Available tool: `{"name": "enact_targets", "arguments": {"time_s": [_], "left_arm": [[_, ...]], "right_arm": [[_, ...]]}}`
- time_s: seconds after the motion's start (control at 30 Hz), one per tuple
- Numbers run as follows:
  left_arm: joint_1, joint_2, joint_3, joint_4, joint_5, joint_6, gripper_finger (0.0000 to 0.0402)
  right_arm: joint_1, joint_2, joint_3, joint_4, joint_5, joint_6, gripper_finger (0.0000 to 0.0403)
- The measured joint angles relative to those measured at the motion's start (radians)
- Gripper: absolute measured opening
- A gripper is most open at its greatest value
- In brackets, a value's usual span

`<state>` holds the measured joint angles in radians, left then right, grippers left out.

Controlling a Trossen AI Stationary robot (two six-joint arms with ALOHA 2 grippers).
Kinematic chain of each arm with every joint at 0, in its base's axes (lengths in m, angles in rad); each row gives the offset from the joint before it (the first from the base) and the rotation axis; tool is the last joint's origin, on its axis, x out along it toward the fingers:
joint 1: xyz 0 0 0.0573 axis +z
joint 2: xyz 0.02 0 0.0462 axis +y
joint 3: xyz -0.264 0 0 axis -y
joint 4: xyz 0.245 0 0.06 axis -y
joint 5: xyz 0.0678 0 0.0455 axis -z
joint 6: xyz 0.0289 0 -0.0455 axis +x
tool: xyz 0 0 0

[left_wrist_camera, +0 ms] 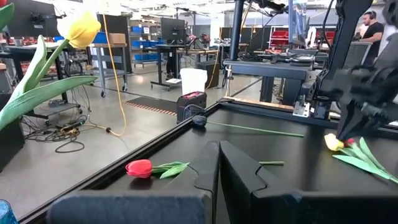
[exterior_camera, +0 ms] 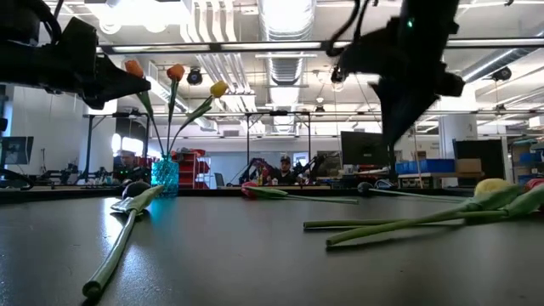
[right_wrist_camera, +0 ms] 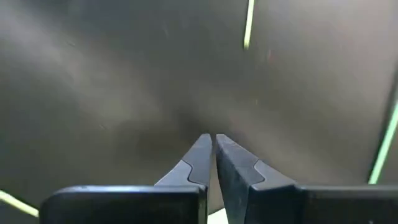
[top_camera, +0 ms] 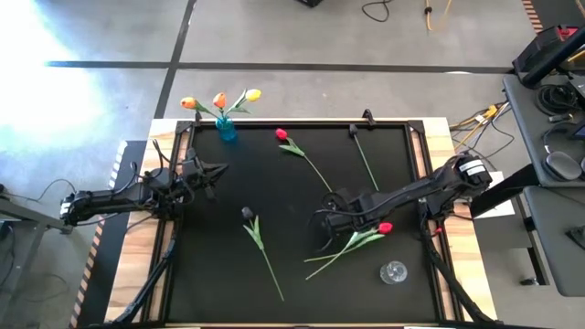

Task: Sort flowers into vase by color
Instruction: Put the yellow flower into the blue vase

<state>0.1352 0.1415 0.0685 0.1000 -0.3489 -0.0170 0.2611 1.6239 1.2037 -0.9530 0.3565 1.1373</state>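
While both tools [top_camera: 320, 222] [top_camera: 208, 170] sit clenched empty, long-stemmed red tulip [top_camera: 281, 134] lies flat.

Strong white glare on the concrete floor [top_camera: 55, 46] left of the blue vase [top_camera: 226, 130] in the high view, washing detail out. Bright ceiling strip lights [exterior_camera: 289, 13] in the low view, throwing both arms into dark silhouette; soft sheen on the black worktop [exterior_camera: 255, 255] below them. Right wrist view dim and smeared, green stems [right_wrist_camera: 247, 25] reduced to blurred streaks. Left wrist view evenly lit, yellow tulip [left_wrist_camera: 79, 28] slightly soft.
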Motion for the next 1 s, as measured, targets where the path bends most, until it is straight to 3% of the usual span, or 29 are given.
{"name": "enact_targets", "arguments": {"time_s": [0.27, 0.4, 0.6, 0.77, 1.0], "left_arm": [[0.000, 0.023, 0.000, 0.004, 0.000, -0.002, 0.0000], [0.000, 0.043, 0.000, 0.004, 0.000, -0.003, 0.0000], [0.000, 0.068, 0.000, 0.008, 0.000, -0.003, 0.0000], [0.000, 0.089, 0.000, 0.031, 0.000, -0.004, 0.0000], [0.000, 0.127, 0.000, 0.032, 0.000, -0.019, 0.0000]], "right_arm": [[0.017, 0.000, 0.054, -0.165, 0.059, -0.039, 0.0035], [0.020, 0.002, 0.037, -0.197, 0.000, -0.084, 0.0031], [0.005, 0.002, 0.033, -0.200, -0.196, -0.129, 0.0035], [0.029, 0.008, 0.033, -0.252, -0.264, -0.198, 0.0075], [0.047, 0.014, -0.002, -0.273, -0.258, -0.510, 0.0147]]}}
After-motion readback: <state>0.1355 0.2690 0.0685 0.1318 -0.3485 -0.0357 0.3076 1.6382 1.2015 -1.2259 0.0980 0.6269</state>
